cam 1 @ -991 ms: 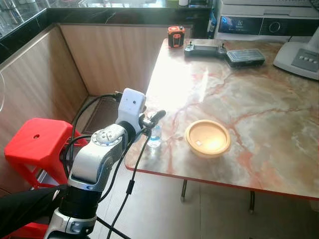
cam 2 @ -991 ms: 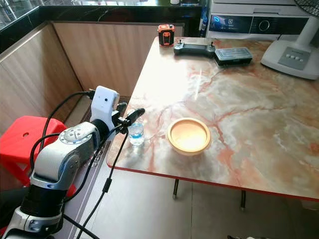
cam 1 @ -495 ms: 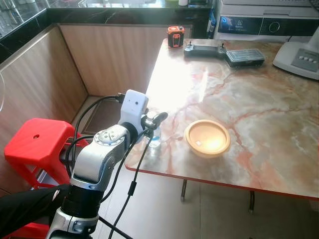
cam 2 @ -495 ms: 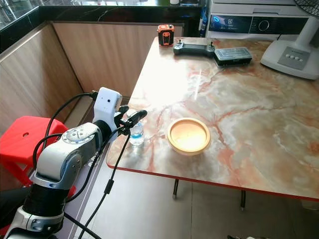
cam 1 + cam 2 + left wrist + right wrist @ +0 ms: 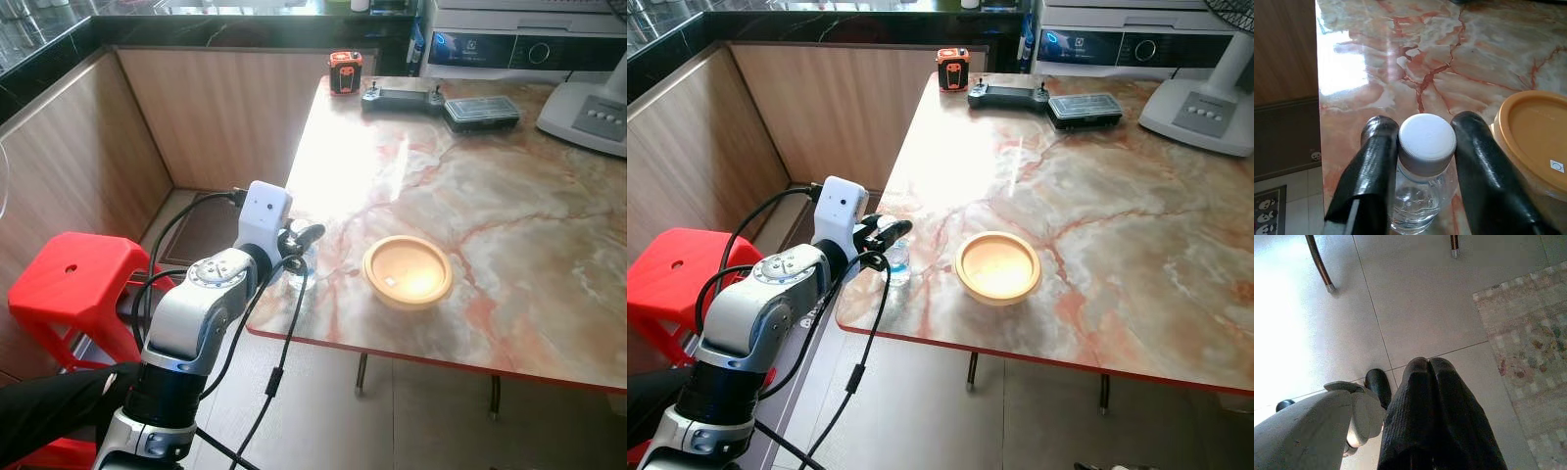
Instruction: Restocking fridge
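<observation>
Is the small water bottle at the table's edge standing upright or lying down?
Upright. The bottle stands on the table with its white cap on top, between the left end effector's fingers.

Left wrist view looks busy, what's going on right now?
The left gripper is at the near left corner of the marble table, its two black fingers on either side of a small water bottle just below the white cap. The bottle stands upright beside a yellow bowl. The right gripper hangs idle, shut, over the floor.
</observation>
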You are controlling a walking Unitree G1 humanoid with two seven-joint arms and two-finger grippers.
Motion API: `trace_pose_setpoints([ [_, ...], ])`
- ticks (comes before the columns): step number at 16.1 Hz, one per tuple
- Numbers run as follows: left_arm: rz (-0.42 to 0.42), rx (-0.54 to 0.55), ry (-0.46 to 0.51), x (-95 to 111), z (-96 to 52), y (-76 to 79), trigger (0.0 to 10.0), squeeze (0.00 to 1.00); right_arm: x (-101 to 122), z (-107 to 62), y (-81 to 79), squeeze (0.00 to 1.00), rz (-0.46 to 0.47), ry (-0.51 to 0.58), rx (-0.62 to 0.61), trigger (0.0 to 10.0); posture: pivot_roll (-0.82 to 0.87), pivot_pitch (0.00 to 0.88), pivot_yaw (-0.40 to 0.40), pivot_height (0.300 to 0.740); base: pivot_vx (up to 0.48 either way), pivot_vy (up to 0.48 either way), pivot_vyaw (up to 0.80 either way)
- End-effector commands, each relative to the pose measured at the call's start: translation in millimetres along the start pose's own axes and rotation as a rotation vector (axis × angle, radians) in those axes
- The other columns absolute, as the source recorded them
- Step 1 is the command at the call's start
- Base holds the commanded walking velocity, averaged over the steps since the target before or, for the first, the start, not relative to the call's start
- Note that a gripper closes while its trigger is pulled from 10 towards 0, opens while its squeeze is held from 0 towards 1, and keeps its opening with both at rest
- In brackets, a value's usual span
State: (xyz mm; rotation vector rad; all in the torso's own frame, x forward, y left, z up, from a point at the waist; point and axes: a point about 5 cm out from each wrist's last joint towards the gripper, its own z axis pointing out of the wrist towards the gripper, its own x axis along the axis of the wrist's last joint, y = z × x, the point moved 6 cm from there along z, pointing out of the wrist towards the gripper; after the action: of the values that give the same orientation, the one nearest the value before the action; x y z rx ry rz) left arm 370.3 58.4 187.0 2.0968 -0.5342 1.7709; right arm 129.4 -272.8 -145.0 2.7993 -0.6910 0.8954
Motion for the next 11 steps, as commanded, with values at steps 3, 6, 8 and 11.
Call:
trace_pose_setpoints([
  [3,0.02,0.017,-0.019,-3,-0.1,-3.1,0.0,0.0,-4,-1.2,3.2,0.0,0.0,-0.015,-0.005,10.0,0.09,0.065,-0.006,0.74,0.0,0.0,0.0],
  [6,0.018,0.02,-0.033,-6,-0.5,-3.7,0.0,0.0,-4,-1.2,2.7,0.0,-0.002,-0.015,-0.001,10.0,0.09,0.065,-0.007,0.74,0.0,0.0,0.0],
  [8,0.018,0.024,-0.048,-11,-0.9,-4.9,0.0,0.0,-4,-1.1,2.5,0.0,-0.004,-0.017,0.002,10.0,0.09,0.065,-0.007,0.74,0.0,0.0,0.0],
  [11,0.021,0.097,-0.032,-12,-3.9,-18.7,0.0,0.0,-4,-1.2,2.5,0.0,-0.003,-0.017,0.002,10.0,0.09,0.067,-0.008,0.74,0.0,0.0,0.0],
])
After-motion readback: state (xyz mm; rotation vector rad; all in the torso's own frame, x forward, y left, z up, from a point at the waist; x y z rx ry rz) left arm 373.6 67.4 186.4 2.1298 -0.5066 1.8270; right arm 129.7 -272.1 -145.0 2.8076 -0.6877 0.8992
